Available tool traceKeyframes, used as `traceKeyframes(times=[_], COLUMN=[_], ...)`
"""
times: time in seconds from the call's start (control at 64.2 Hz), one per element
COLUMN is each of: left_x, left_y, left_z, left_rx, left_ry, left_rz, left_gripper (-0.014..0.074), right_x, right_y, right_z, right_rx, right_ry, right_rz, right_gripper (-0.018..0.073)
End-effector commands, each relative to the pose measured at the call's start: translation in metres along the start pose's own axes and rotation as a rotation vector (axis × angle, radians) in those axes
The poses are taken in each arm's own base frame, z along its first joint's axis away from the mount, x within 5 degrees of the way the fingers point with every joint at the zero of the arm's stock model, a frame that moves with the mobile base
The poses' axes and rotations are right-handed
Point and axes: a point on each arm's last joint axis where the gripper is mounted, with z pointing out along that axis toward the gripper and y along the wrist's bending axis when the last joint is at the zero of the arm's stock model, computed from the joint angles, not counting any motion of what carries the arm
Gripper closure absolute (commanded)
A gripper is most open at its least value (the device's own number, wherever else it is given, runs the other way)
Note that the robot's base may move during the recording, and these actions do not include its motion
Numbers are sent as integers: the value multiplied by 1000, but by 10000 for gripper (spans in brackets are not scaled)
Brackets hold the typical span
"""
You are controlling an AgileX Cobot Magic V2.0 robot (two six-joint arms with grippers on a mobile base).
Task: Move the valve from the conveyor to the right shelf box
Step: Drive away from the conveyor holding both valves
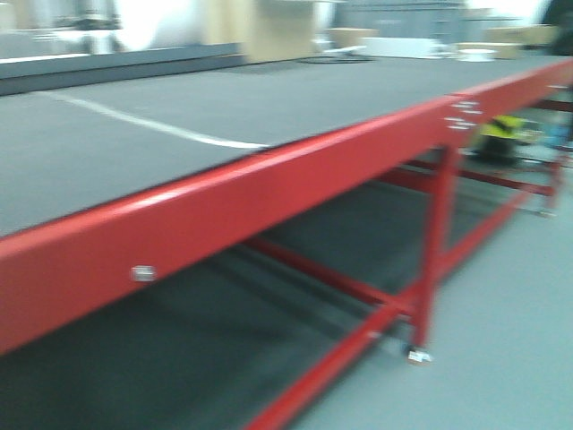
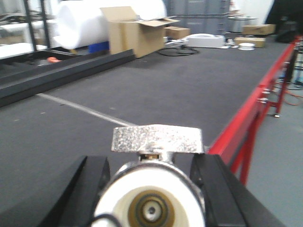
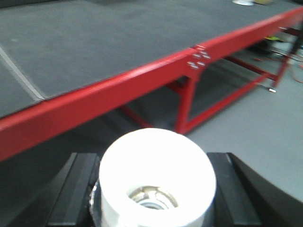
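In the left wrist view, a silver valve [image 2: 151,194] with a white end cap and a flat silver handle [image 2: 157,138] sits between the black fingers [image 2: 90,184] of my left gripper [image 2: 150,165], which is shut on it above the conveyor [image 2: 165,85]. In the right wrist view, my right gripper [image 3: 154,161] is shut on a second valve [image 3: 156,165], white cap toward the camera, held over the floor beside the conveyor's red side rail [image 3: 118,90]. The front view shows the dark grey conveyor [image 1: 269,98] but neither gripper. The right shelf and its box are out of view.
A dark raised rim [image 2: 66,71] runs along the belt's far left side. An open cardboard box [image 2: 135,30], a white roll [image 2: 80,21] and white items [image 2: 206,41] lie beyond the belt. Red legs [image 1: 430,260] stand on the grey floor [image 1: 501,340].
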Motion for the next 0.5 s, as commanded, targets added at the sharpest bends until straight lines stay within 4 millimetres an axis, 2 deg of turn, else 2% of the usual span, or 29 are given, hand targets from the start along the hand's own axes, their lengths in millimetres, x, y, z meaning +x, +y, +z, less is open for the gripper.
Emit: traceKeyframes(times=[0.0, 0.483], left_x=[-6, -6], left_y=[0, 0], left_z=[-2, -2], left_rx=[2, 2], left_ry=[-56, -56], left_rz=[-13, -13], left_gripper=[708, 708], right_x=[-9, -9], right_y=[-1, -1], right_z=[-4, -4], right_rx=[12, 12], right_ry=[-90, -90], right_rz=[-10, -10], right_gripper=[715, 715])
